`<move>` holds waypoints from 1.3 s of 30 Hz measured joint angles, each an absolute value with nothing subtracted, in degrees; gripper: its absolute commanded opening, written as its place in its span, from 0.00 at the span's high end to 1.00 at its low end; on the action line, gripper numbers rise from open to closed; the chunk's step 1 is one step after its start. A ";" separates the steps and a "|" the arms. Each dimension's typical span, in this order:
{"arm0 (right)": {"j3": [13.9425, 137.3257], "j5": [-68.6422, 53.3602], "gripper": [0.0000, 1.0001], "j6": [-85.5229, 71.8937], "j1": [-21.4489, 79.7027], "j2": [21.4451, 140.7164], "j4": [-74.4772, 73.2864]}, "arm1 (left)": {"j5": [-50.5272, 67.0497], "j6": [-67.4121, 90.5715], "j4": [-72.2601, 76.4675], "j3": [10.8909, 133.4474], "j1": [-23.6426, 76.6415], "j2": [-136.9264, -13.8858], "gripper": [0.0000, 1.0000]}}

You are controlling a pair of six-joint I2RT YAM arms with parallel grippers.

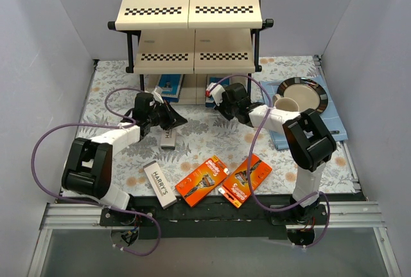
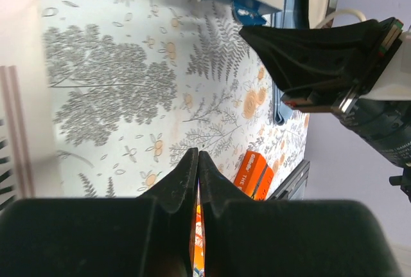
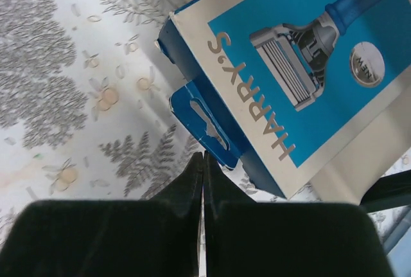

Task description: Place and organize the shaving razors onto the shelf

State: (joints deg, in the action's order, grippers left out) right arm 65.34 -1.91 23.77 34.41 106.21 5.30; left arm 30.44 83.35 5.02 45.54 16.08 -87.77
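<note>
The shelf (image 1: pixel 192 8) stands at the back. Two blue-and-white razor boxes lie at its bottom level, one on the left (image 1: pixel 169 85) and one on the right (image 1: pixel 211 95). My right gripper (image 1: pixel 217 101) is shut and empty, its tips (image 3: pixel 203 156) just short of the right box's (image 3: pixel 302 65) blue hang tab (image 3: pixel 202 125). My left gripper (image 1: pixel 179 121) is shut and empty (image 2: pixel 198 155) above the cloth. One white HARRY'S box (image 1: pixel 168 137) lies below it and another (image 1: pixel 159 184) lies near the front. Two orange Gillette cards (image 1: pixel 202 180) (image 1: pixel 246 179) lie at the front.
A beige mug (image 1: pixel 289 105) and a dark-rimmed plate (image 1: pixel 307 92) sit on a blue cloth (image 1: pixel 337 129) at the right. The floral tablecloth (image 1: pixel 115 78) covers the table. Grey walls close in both sides. The right gripper body (image 2: pixel 308 52) shows in the left wrist view.
</note>
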 measured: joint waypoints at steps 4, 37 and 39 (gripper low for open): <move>67.26 0.78 0.99 24.93 34.41 108.75 6.52 | 30.35 83.37 4.12 44.27 13.39 -86.35 1.00; 60.53 -2.76 0.18 30.02 40.66 91.35 -14.22 | 21.12 70.74 -8.62 44.18 6.31 -79.59 0.15; 60.40 -4.99 0.14 29.23 41.67 88.62 -17.43 | 20.10 68.84 -11.18 44.51 6.33 -79.77 0.16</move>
State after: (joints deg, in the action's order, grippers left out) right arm 60.40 -4.99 29.23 41.67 88.62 -17.43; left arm 20.10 68.84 -11.18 44.51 6.33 -79.77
